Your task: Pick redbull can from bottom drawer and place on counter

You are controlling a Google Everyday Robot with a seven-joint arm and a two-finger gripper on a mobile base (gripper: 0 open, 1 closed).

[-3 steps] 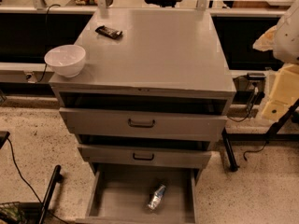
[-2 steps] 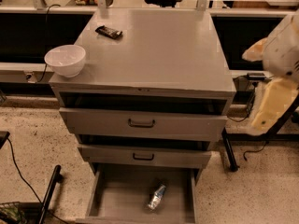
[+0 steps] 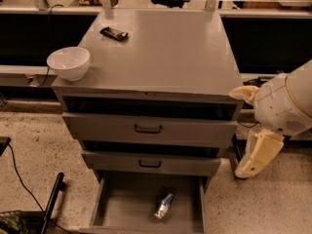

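Blue-and-silver redbull can (image 3: 164, 206) lies on its side in the open bottom drawer (image 3: 124, 204), below the grey counter (image 3: 170, 57); gripper (image 3: 256, 155) hangs well right.

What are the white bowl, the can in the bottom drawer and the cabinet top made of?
The bowl looks like glazed ceramic or plastic: smooth, white, faint sheen. The redbull can in the bottom drawer seems thin metal; silver patches glint. The counter looks like grey painted metal, softly glossy. The gripper hangs right of the cabinet, cream and plastic-looking.

The redbull can (image 3: 164, 206) in bottom drawer (image 3: 124, 204); bowl (image 3: 68, 62) on the counter (image 3: 170, 52), front left; hand (image 3: 251, 162) right of cabinet (image 3: 195, 130).
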